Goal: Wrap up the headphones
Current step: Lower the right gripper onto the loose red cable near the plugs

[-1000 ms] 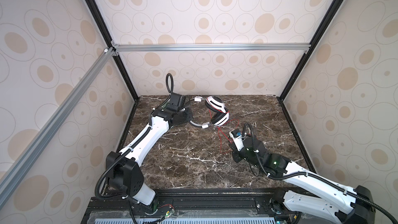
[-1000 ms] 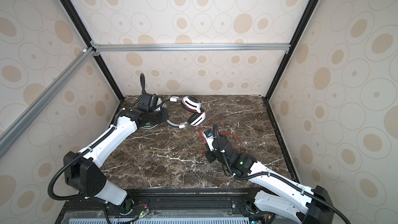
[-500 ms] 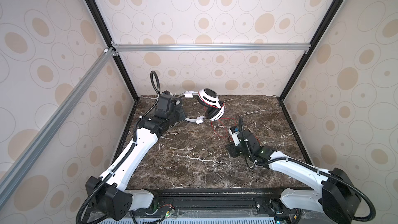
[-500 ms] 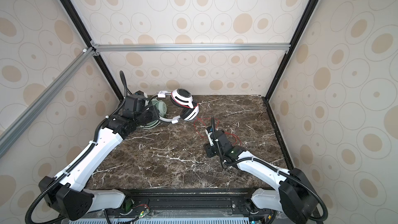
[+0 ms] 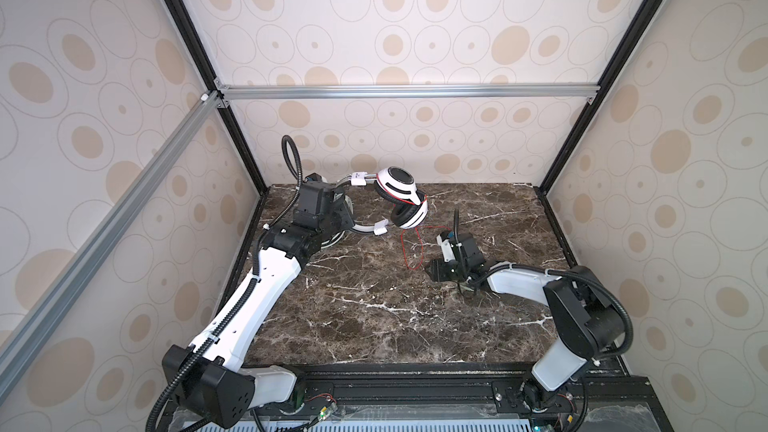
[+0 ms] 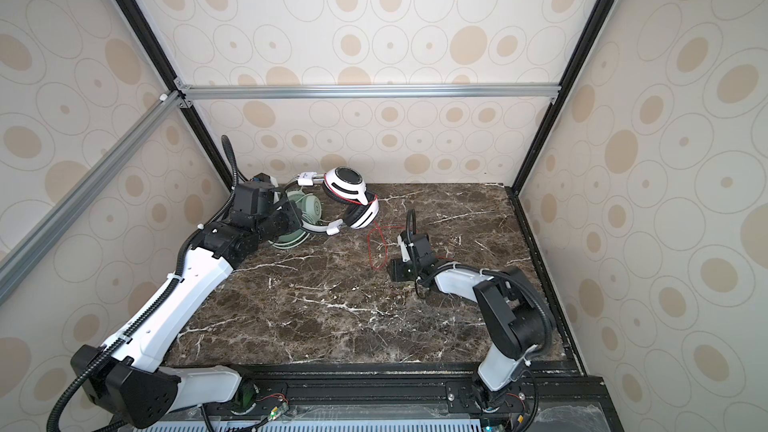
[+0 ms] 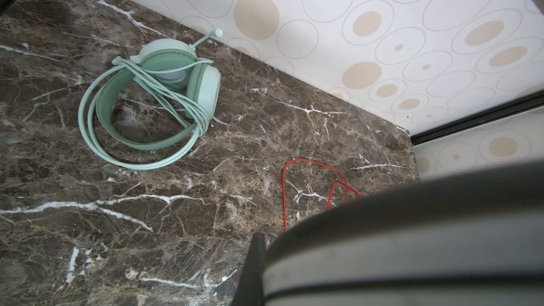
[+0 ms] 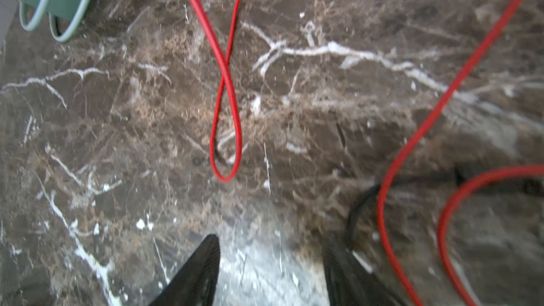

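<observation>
The dark brown, white-veined marble table (image 5: 374, 326) fills the lower middle of both top views. Right of centre, the right gripper (image 8: 270, 275) sits low over the stone. Its jaws are parted and only bare marble shows in the gap, so it grasps nothing.

Just left of that gripper in both top views, a thin red cable (image 5: 409, 251) lies in loose loops on the table. In the right wrist view one strand curves close past a finger (image 8: 347, 272) without being pinched. From the loops the cable rises to the lower ear cup of the white-and-black over-ear headset (image 5: 397, 184). This headset hangs clear of the table in the upper middle of the frame.

Left of centre, the left gripper (image 6: 294, 214) is clamped on that headset's white headband. The wrist hides its fingers in the top views, and the left wrist view shows the band only as a close blur.

Farther back, at the table's upper-left corner, the mint-green over-ear headset (image 6: 309, 207) lies flat on the marble. Its pale green cable (image 7: 164, 89) is wound in several turns across the band and ear cups. Beyond it stands the circle-patterned back wall (image 5: 415, 35).
</observation>
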Robot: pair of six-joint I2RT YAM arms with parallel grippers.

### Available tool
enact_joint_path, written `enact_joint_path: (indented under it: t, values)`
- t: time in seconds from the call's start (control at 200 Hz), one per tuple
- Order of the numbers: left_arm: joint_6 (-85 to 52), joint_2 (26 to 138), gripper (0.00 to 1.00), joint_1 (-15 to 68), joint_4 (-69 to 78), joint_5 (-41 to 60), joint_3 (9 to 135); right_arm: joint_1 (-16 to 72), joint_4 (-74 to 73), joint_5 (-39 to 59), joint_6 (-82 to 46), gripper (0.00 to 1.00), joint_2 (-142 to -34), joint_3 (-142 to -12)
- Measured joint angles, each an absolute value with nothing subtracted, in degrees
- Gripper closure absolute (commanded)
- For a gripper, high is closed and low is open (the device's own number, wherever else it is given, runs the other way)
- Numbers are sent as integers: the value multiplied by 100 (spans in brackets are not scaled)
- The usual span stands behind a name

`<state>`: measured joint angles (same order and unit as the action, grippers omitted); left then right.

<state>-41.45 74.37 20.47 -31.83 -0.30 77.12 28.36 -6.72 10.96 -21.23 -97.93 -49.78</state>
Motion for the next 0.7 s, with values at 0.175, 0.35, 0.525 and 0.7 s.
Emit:
enact_joint_path:
  t: [0.175, 0.35, 0.525, 0.7]
  values:
    - [-4156, 7456, 100, 1953, -3183, 14, 7712, 2834, -1269, 1579, -2239, 43, -10298, -5168]
    - [-4195, 7459, 100, 1872, -3181, 110, 7710, 2836, -1817, 1702, -2517, 47, -10728, -5234]
    - [-4224, 7459, 100, 1863, -3175, 185, 7701, 2906, -2550, 1417, -2871, 57, -11083, -5249]
    - [-4226, 7459, 100, 1861, -3177, 207, 7684, 3028, -3352, 1251, -3199, 97, -11552, -5339]
